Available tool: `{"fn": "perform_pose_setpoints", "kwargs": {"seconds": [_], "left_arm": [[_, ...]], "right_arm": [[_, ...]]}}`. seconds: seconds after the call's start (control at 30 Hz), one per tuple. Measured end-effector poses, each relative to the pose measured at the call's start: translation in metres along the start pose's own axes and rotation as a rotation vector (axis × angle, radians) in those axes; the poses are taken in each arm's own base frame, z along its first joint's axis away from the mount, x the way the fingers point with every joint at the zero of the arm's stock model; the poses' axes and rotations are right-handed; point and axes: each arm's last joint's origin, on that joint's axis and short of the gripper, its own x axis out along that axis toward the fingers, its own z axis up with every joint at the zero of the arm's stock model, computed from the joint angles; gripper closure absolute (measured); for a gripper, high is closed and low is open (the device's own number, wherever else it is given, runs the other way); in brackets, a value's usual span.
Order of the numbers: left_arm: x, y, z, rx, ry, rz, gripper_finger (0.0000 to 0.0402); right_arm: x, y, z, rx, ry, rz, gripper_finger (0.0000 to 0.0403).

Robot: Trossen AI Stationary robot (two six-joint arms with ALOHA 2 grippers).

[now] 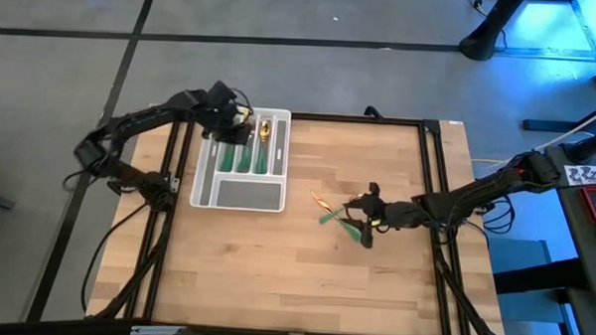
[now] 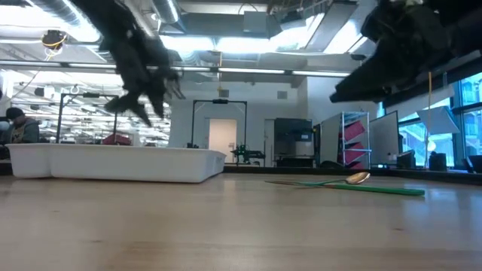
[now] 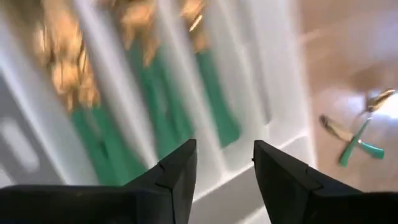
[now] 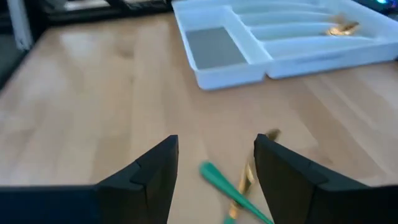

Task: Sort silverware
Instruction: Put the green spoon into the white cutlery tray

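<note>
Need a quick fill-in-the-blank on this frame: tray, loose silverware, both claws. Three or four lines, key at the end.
1. The left claw hangs over the white ____, its fingers apart.
2. The loose silverware lies on the bare table beneath the ____ claw.
3. The right claw is ____, gripping nothing.
4. The tray's wide grey compartment holds ____ silverware.

Missing words: tray; right; open; no

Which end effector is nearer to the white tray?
Left. The left end effector is above the white tray; the right end effector is apart, over loose silverware.
</note>
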Motion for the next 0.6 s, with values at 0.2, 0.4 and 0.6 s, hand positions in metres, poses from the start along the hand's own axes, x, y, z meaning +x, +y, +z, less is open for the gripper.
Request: {"fn": "perform_pose_setpoints", "kwargs": {"seconds": [0.2, 0.4, 0.6], "left_arm": [[-0.013, -0.065, -0.041, 0.26, -0.322, -0.143, 0.0259], [0.007, -0.132, -0.107, 0.635, -0.605, -0.363, 0.0265], [0.047, -0.164, -0.155, 0.831, -0.756, -0.39, 0.0269]], "right_arm": [[0.001, -0.002, -0.015, -0.135, 0.148, 0.017, 0.0197], [0.006, -0.007, -0.028, -0.182, 0.232, -0.11, 0.0197], [-0.003, -0.011, -0.028, -0.047, 0.172, -0.357, 0.0197]]}}
